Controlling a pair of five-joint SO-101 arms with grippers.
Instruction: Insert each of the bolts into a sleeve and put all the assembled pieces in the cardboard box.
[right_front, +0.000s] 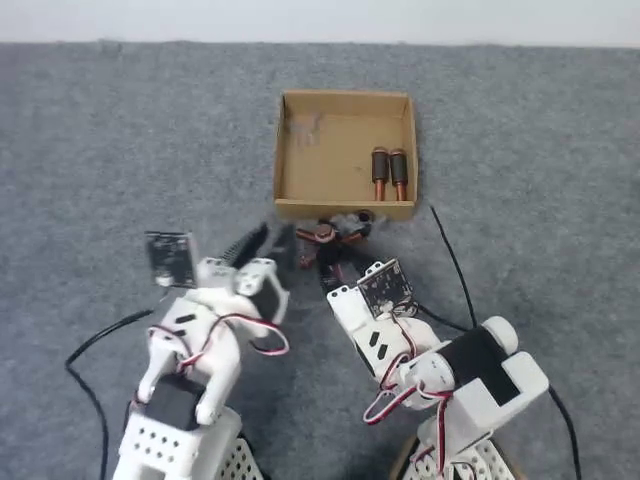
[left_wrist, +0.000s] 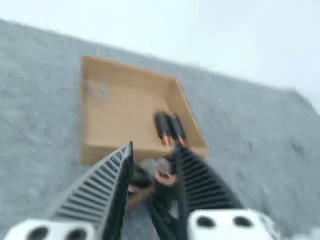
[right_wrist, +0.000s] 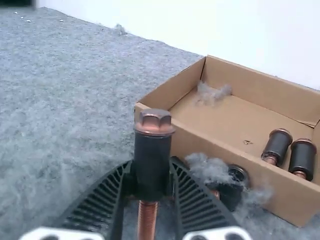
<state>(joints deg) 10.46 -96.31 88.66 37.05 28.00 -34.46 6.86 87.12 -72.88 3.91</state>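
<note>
- Right hand (right_wrist: 151, 172) is clamped on the middle of a black cylindrical sleeve (right_wrist: 151, 157). The sleeve is held upright above the grey felt-covered desk (right_wrist: 60, 100), just short of the near wall of the open brown cardboard box (right_wrist: 210, 145).
- A copper-coloured hex-head bolt (right_wrist: 154, 122) is seated in that sleeve, with its head on top and its threaded shank showing below.
- Left hand (left_wrist: 153, 152) is held just left of the right one. Its fingers are apart and nothing is gripped.
- Two assembled sleeve-and-bolt pieces (right_wrist: 289, 152) are laid side by side against the right wall of the box.
- Another dark sleeve (right_wrist: 232, 179) is lying on the desk against the near wall of the box.
- The held piece is judged stiff, hard and fairly dense for its bulk, so crushing is unlikely.
- Its round, smooth wall may be expected to twist or slip between the ribbed fingers, and to roll once released.
- A hold across the sleeve's mid-body is judged best. If the piece is tipped head-down, the bolt could slide out.
- The lower end of the shank is cut off at the frame edge.
- The dark sleeve on the desk is half hidden by grey fluff (right_wrist: 212, 167), and whether a bolt is fully seated in it cannot be told.
- The items between the left hand's fingers are too blurred to be identified.
- From the high view, the held piece cannot be separated from the dark parts of the hands.
</note>
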